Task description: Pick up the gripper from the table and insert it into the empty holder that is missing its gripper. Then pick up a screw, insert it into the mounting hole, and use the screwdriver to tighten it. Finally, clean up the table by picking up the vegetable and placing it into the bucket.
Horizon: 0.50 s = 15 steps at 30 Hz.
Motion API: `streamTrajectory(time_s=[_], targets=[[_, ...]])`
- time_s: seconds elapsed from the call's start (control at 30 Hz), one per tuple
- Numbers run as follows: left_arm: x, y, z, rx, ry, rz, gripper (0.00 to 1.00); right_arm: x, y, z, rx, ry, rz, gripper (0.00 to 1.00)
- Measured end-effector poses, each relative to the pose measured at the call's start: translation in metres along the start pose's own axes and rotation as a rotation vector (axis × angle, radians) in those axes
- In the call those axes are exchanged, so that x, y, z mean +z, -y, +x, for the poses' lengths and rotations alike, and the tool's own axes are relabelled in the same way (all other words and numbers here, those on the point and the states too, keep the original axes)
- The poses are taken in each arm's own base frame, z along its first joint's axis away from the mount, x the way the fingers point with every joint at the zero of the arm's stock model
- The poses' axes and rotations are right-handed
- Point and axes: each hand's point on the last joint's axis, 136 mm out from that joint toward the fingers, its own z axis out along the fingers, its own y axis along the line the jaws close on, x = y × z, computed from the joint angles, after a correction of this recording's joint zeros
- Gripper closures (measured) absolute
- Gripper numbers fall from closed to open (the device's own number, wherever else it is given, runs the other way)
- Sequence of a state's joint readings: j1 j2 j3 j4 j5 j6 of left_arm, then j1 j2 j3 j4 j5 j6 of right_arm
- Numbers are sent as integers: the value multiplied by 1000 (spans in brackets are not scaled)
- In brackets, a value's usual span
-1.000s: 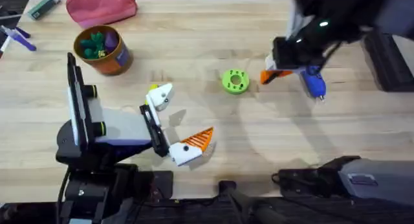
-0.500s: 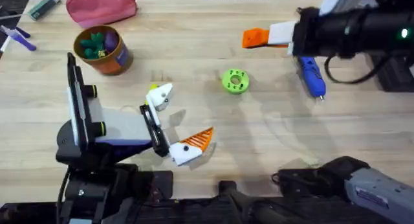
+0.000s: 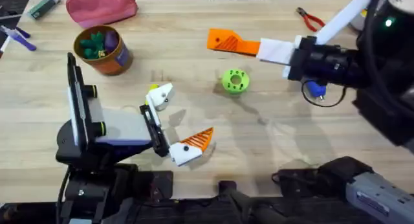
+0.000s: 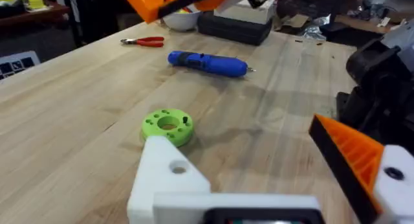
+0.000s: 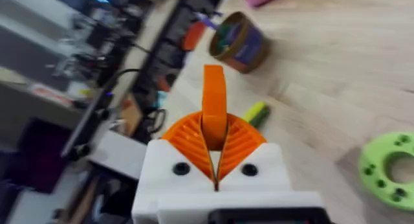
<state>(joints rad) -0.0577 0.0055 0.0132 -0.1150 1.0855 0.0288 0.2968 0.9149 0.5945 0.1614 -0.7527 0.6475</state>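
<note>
One green disc (image 3: 235, 81) lies beside the screwdriver (image 4: 208, 62).

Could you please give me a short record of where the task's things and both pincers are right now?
right pincer: shut on the gripper, held above the table
left pincer: open, holding nothing
empty holder: the left pincer's padless white finger
vegetable: on the table beside the empty holder
bucket: far left, upright, small toys inside
screwdriver: lying flat, partly under the right arm
green disc: mid-table
</note>
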Motion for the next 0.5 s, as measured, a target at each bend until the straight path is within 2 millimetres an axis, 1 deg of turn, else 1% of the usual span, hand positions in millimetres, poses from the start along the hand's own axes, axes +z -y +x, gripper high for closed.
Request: streamTrajectory(time_s=[0.1, 0.23, 0.33, 0.5], targets=[[0, 0, 0, 0, 0, 2, 50, -3, 0, 3, 63, 1, -104, 990], [0, 0, 0, 0, 0, 2, 51, -8, 11, 13, 191, -43, -170, 990], [0, 0, 0, 0, 0, 2, 51, -7, 18, 26, 292, -118, -204, 991], [0, 0, 0, 0, 0, 2, 50, -3, 23, 48, 410, -259, -265, 991]])
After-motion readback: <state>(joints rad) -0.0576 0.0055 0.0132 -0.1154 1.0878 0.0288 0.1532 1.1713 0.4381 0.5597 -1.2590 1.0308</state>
